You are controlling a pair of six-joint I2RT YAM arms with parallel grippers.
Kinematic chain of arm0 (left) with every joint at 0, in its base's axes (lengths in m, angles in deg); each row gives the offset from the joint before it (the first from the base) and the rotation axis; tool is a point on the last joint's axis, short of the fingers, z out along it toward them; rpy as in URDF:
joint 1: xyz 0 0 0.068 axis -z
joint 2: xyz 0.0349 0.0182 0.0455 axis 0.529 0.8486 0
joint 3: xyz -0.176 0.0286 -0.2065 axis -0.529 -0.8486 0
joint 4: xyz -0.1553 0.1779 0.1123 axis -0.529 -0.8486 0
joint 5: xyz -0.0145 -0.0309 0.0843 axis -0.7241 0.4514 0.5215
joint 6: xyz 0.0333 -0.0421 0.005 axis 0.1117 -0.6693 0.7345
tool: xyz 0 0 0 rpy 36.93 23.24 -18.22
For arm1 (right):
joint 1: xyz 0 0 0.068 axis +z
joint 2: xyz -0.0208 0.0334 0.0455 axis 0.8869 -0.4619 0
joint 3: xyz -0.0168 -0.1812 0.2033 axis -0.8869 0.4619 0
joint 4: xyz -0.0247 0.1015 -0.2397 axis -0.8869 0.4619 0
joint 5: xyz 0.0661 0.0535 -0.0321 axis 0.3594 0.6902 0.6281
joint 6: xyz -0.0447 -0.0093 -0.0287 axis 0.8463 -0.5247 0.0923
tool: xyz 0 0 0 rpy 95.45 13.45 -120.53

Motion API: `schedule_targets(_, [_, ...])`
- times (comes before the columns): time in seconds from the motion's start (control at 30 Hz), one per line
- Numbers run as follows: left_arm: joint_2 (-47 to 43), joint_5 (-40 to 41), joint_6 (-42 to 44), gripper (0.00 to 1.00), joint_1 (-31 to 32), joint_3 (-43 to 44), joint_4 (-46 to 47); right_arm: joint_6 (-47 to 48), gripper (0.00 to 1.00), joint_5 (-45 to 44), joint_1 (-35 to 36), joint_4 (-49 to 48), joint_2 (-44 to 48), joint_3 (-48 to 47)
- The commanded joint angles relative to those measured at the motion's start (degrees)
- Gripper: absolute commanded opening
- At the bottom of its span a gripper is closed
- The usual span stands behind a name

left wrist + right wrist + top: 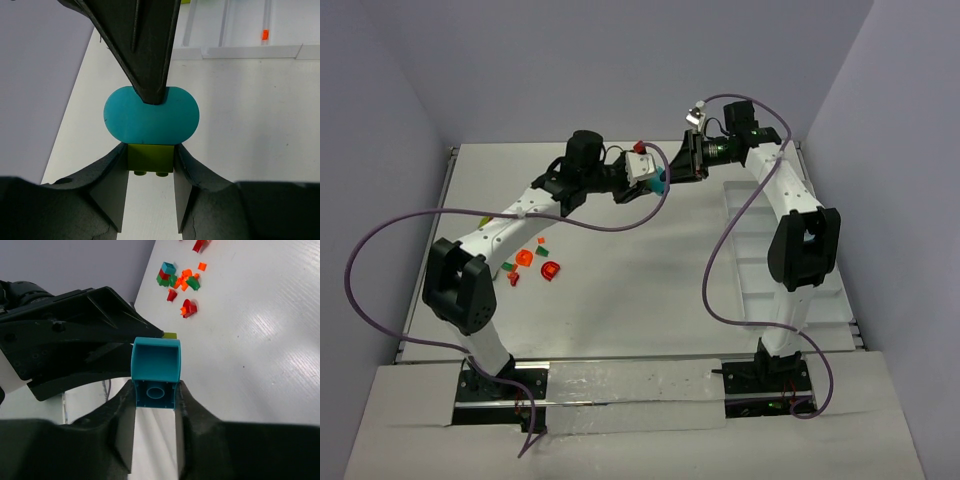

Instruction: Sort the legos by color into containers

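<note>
1. The white table (620, 310) fills the top view, with purple-grey walls around it.
2. The long white tray (750, 262) lies along the table's 3 o'clock side and is split by thin dividers. Most of it sits under the right arm.
3. The left arm (510, 225) rises from its base at 7 o'clock and reaches toward 12 o'clock. The right arm (790, 210) rises from 5 o'clock, bends over the tray and points toward 9 o'clock.
4. The two grippers meet nose to nose above the table's 12 o'clock area. The left gripper (648, 175) has its jaws part-closed and clamped on a lime brick. The right gripper (672, 170) has its jaws pressed against both sides of a teal brick.
5. The loose legos (530, 262) lie scattered at the table's 9 o'clock side, red, orange and green. The right wrist view also shows a teal one among them.
6. The teal brick (155, 375) sits between the right fingers (122, 425), hollow side toward that camera. It is touching the lime brick.
7. The lime brick (150, 159) sits between the left fingers (107, 190). In the left wrist view the teal brick is at its 12 o'clock.
8. An orange brick (265, 34) lies in one tray compartment.
</note>
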Motion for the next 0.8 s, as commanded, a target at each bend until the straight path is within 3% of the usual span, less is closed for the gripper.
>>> schedule_targets(0.0, [-2.96, 1.98, 0.60, 0.00, 0.87, -1.42, 4.00, -2.17, 0.16, 3.08, 0.22, -3.75, 0.42, 0.08])
schedule_targets(0.03, [-3.09, 2.33, 0.47, 0.00, 0.88, -1.64, 4.21, -2.27, 0.08, 3.00, 0.13, -3.79, 0.59, 0.40])
schedule_targets(0.1, [-3.48, 3.63, 0.30, 0.00, 0.83, -2.50, 5.25, -2.48, 0.00, 2.99, -0.44, -3.82, 1.07, 1.06])
schedule_targets(0.27, [-5.21, 6.63, 0.00, 0.00, 0.51, -7.19, 8.21, -2.14, 0.00, 3.20, -5.57, -3.24, 2.99, 1.45])
schedule_targets(0.53, [-8.23, 7.09, -1.18, 0.00, -2.68, -16.23, 14.37, 8.59, 0.00, 1.12, -16.46, 5.92, 9.99, 5.32])
schedule_targets(0.63, [-8.28, 7.59, -0.09, 0.00, -3.31, -16.49, 13.80, 20.44, 0.00, -7.93, -20.26, 14.89, 11.68, 3.94])
schedule_targets(0.7, [-7.73, 7.57, -0.46, 0.00, -3.43, -15.74, 13.17, 33.38, 0.00, -17.94, -21.81, 21.81, 11.35, 0.87])
schedule_targets(0.77, [-7.13, 7.19, -1.28, 0.00, -3.56, -15.02, 12.62, 40.29, 0.00, -28.60, -22.92, 29.08, 9.76, -1.17])
